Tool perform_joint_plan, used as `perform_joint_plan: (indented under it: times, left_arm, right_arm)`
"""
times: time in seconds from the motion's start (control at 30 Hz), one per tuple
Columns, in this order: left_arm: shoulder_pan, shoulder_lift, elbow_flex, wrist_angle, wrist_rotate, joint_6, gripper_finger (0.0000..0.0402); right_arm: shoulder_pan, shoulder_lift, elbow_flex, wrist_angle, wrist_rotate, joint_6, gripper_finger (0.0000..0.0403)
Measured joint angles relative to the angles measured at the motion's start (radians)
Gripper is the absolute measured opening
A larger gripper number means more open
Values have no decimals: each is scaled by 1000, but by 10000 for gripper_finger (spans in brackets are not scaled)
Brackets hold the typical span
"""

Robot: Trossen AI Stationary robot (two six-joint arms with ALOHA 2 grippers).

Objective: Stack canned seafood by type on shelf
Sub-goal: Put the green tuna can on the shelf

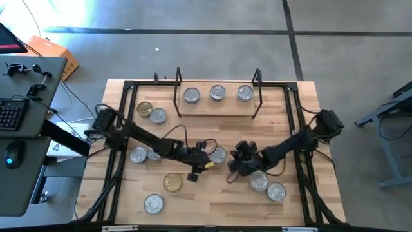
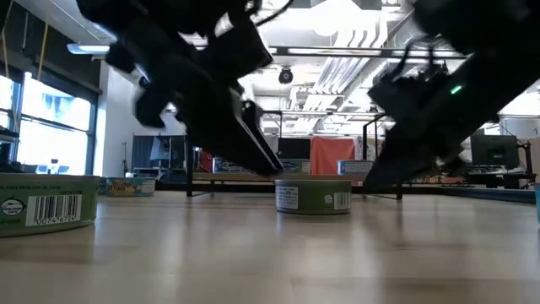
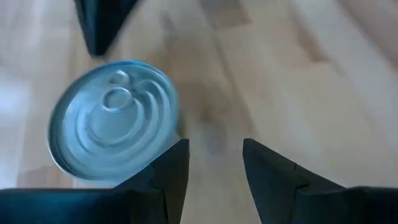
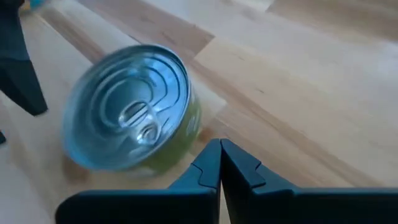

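Observation:
A silver-lidded tin with a green label [image 1: 219,154] [image 2: 314,196] stands on the tabletop at mid-table, between my two grippers. My left gripper [image 3: 214,168] [image 1: 209,156] is open. The tin [image 3: 112,121] stands beside one of its fingers, outside the gap. My right gripper [image 4: 221,163] [image 1: 234,161] is shut, with its tips close by the tin's [image 4: 130,106] green side. The shelf [image 1: 206,109] at the far edge carries three silver tins [image 1: 217,93] on its board. My left gripper has one finger [image 3: 171,171] standing in front of the tin's side wall [image 3: 163,144]. That finger hides the spot, so I cannot tell whether it touches. My right gripper's shut fingertips [image 4: 211,152] slant down beside the tin's green wall [image 4: 194,127], and I cannot tell whether they touch it.
Loose tins lie about the table. A gold tin [image 1: 145,109] and a silver one [image 1: 158,116] are at far left, with two silver tins [image 1: 138,154] beside the left arm. At the near left are a gold tin [image 1: 172,182] and a silver one [image 1: 153,203]. Two silver tins [image 1: 259,182] lie under the right arm.

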Motion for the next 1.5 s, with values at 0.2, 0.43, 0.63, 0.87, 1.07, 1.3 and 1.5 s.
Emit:
perform_joint_plan:
  times: [0.2, 0.43, 0.63, 0.87, 1.07, 1.3, 1.5]
  left_arm:
    - [29, 33, 20, -33, -154, 0, 142]
    - [46, -125, 18, -370, -474, -35, 142]
    - [46, -234, -24, -406, -474, -79, 142]
    - [24, -161, -98, 49, -217, 24, 142]
    - [14, 11, -49, 358, -152, 150, 143]
    - [48, 170, 125, 153, -165, 178, 143]
    - [60, 207, 197, 19, -174, 215, 117]
  right_arm:
    - [-66, 31, -2, 115, -104, -153, 0]
    - [23, 37, 3, 235, -277, -255, 0]
    - [131, 42, 3, 231, -170, -257, 0]
    - [120, 40, 5, -53, -24, 95, 0]
    - [87, 37, 4, -98, -17, 130, 0]
    - [95, 43, 0, -22, 24, 48, 0]
    - [154, 31, -1, 18, 70, 58, 0]
